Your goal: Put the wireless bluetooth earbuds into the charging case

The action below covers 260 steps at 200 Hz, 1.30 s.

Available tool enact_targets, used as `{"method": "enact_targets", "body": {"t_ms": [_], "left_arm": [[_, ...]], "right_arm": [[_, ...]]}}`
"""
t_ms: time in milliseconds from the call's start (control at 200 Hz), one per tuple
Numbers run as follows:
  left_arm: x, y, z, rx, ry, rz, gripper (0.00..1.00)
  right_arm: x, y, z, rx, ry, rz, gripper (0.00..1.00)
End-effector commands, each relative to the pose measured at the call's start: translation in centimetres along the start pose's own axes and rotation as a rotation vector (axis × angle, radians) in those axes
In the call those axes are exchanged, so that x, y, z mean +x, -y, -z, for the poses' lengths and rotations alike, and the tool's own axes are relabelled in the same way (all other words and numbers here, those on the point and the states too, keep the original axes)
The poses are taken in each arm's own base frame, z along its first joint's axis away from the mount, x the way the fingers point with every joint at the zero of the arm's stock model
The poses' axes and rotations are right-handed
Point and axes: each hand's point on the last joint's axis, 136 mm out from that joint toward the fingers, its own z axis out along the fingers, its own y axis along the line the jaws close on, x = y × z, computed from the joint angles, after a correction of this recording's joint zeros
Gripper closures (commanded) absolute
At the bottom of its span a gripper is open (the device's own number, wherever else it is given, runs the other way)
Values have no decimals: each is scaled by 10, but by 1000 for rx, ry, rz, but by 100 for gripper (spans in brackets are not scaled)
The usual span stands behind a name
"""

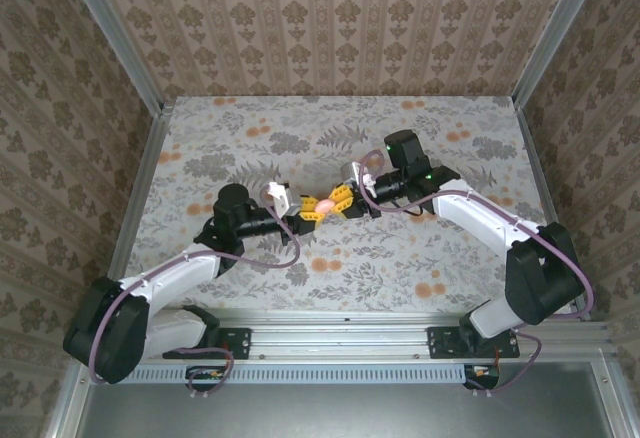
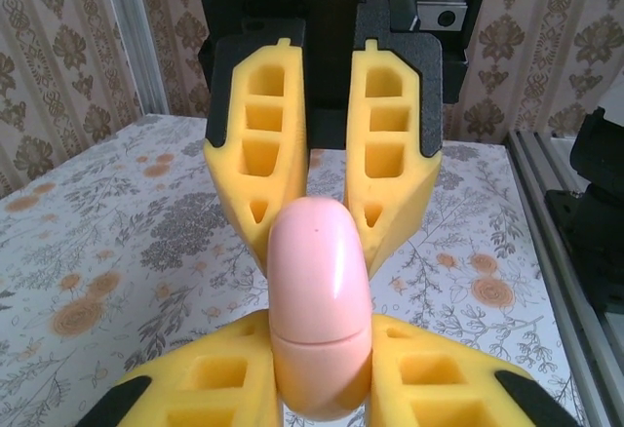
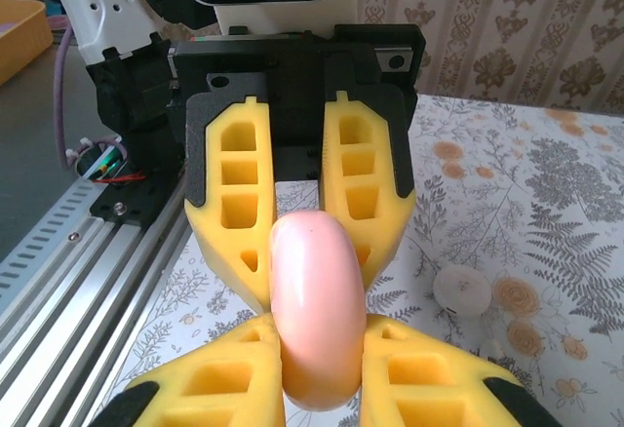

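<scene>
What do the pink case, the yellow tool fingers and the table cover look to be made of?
The charging case: hard plastic, pale pink and glossy, judging by its soft highlights and thin seam.
The tool fingers: yellow, matte, with open cells. Probably moulded or printed plastic, but the look doesn't show whether it is stiff or rubbery.
The table cover: a flat sheet with a printed floral pattern, paper or vinyl.

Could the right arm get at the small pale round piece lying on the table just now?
Probably not yet: the right fingers are shut on the pink case, shared with the left fingers. The piece itself lies uncovered on the table.
</scene>
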Motion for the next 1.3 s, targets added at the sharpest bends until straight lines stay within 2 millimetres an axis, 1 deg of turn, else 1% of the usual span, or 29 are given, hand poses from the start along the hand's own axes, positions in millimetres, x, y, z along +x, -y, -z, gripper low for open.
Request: {"method": "enact_targets", "body": {"t_ms": [0,60,110,160,200,240,270,300,330,395,415,425,440,455,535,610,770,895,945,990,1065,1180,1295], "left_arm": [[-14,-1,1,-17,35,-49,67],[-13,-2,1,-27,29,-50,58],[-12,-4,1,-40,22,-46,53],[-11,-10,2,-68,17,-44,45],[-11,-14,2,-94,13,-43,31],[-12,-18,2,-117,6,-42,22],[-10,-21,2,-133,-4,-36,13],[-11,-24,3,-147,-8,-30,10],[-11,-25,3,-151,-14,-25,9],[-11,-27,3,-159,-24,-5,8],[-12,-29,2,-167,-28,3,2],[-11,-29,2,-168,-33,9,1],[-12,-29,2,-167,-38,16,0],[-11,-35,3,-198,-48,21,0],[-5,-47,5,-261,-89,47,0],[0,-59,9,-331,-115,65,0],[12,-80,14,-413,-169,118,0],[23,-100,22,-527,-247,195,0],[28,-106,26,-570,-278,223,0],[31,-110,29,-600,-299,243,0],[37,-115,33,-635,-334,283,0],[46,-119,36,-655,-390,331,0],[52,-121,38,-663,-441,358,0]], "right_arm": [[-7,-9,1,-35,-5,26,83],[-2,-10,2,-28,-29,20,81],[3,-9,4,-18,-52,14,80],[10,-5,8,-3,-75,0,80],[18,0,11,16,-103,-21,80],[26,4,14,29,-138,-44,80],[32,7,16,35,-170,-67,80],[39,10,18,45,-202,-91,80],[48,14,22,57,-253,-132,79],[64,14,30,50,-344,-210,79],[68,15,32,51,-366,-230,78],[70,14,33,49,-379,-244,78],[72,14,34,49,-389,-257,78],[76,14,36,48,-409,-278,78],[88,19,46,66,-468,-365,78],[97,28,57,107,-511,-449,78],[123,41,84,185,-608,-599,76],[148,49,108,224,-728,-705,77],[157,51,115,232,-772,-734,76],[164,53,121,239,-807,-762,76],[170,60,128,254,-828,-790,76],[177,73,135,297,-823,-814,75],[190,84,148,336,-863,-848,75]]}}
